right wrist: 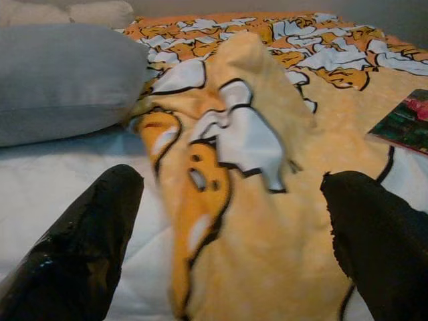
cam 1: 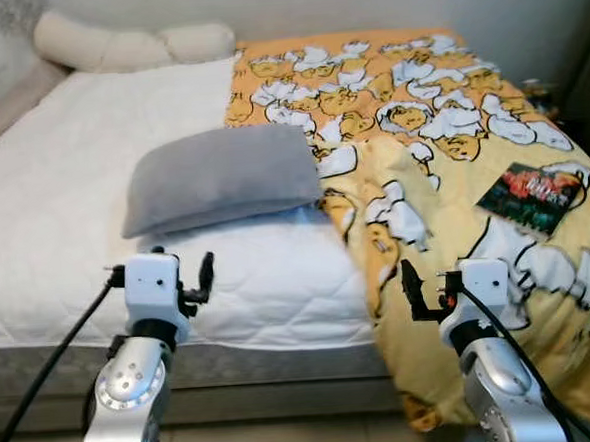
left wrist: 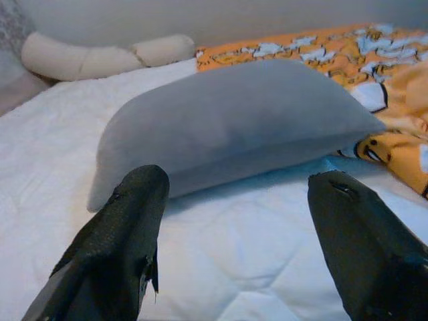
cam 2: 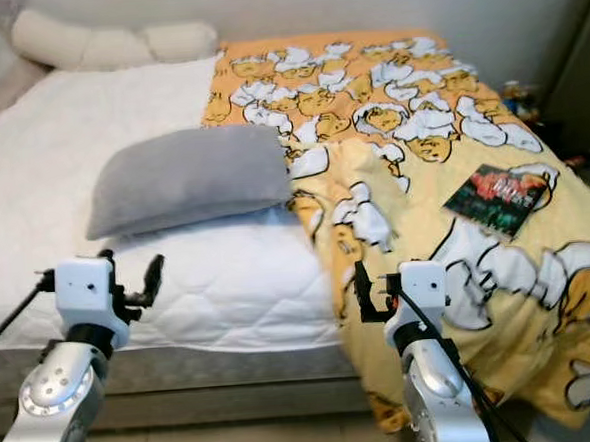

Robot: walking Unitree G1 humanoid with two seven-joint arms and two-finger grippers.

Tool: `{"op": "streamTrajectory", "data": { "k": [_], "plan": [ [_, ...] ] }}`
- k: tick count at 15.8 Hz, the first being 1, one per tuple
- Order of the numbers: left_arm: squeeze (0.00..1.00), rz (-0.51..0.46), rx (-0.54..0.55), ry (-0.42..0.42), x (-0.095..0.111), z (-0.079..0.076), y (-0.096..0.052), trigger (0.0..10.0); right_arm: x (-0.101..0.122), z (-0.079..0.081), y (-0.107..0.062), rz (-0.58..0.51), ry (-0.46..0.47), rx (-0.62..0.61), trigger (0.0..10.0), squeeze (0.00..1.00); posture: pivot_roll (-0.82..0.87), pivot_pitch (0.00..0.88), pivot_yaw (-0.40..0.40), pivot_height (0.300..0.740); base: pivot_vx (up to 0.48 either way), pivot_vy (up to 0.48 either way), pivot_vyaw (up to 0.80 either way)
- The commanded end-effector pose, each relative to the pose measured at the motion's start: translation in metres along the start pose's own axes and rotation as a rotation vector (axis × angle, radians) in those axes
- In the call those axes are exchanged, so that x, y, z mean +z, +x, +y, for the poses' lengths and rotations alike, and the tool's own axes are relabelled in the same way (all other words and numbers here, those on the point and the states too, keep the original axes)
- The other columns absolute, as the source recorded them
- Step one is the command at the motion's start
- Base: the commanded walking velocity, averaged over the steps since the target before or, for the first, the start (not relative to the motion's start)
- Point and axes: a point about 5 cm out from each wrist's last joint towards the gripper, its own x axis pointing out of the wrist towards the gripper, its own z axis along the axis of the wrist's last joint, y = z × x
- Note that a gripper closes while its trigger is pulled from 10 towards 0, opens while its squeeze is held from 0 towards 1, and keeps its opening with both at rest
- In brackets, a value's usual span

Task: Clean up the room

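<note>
While the bed (cam 1: pixel 63 195) takes up most of the head views, its white quilted mattress lies bare on the robot's left half. Covering the right half of the bed is a yellow blanket (cam 1: pixel 419 123) printed with white cartoon figures; it is rumpled, one fold bunched up along its inner edge, and its lower part hangs over the foot of the bed. A grey pillow (cam 1: pixel 222 175) lies on the mattress near the middle of the bed, its right end touching the blanket's edge. A long cream bolster sits at the head of the bed against the wall. A dark book (cam 1: pixel 530 197) with a red and green cover lies flat on the blanket, toward the right side of the bed.

Before the foot of the bed, the left gripper (left wrist: pixel 234 227) is held with its fingers apart, pointing at the pillow and touching nothing. The right gripper (right wrist: pixel 227 247) also has its fingers apart, aimed at the blanket's raised fold, holding nothing.
</note>
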Motion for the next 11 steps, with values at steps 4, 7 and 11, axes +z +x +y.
{"op": "streamTrajectory", "data": {
  "k": [4,7,11],
  "plan": [
    [0.00,0.030,-0.007,0.027,-0.0024,0.0002,0.0007,10.0,0.0025,0.0058,0.0048,0.017,0.015,0.045,10.0,0.00,0.07,0.000,0.029,0.740,0.000,0.346,0.00],
    [0.00,0.024,-0.015,0.022,0.0005,-0.0035,0.0053,10.0,0.0014,0.0076,0.0044,0.048,0.020,0.095,10.0,0.00,0.07,0.000,0.022,0.740,0.000,0.344,0.00],
    [0.00,0.032,0.013,0.011,-0.0001,0.0015,0.0035,10.0,0.0039,0.0126,0.0049,0.050,0.055,0.093,10.0,0.00,0.06,0.000,0.028,0.740,0.000,0.335,0.00]
  ]
}}
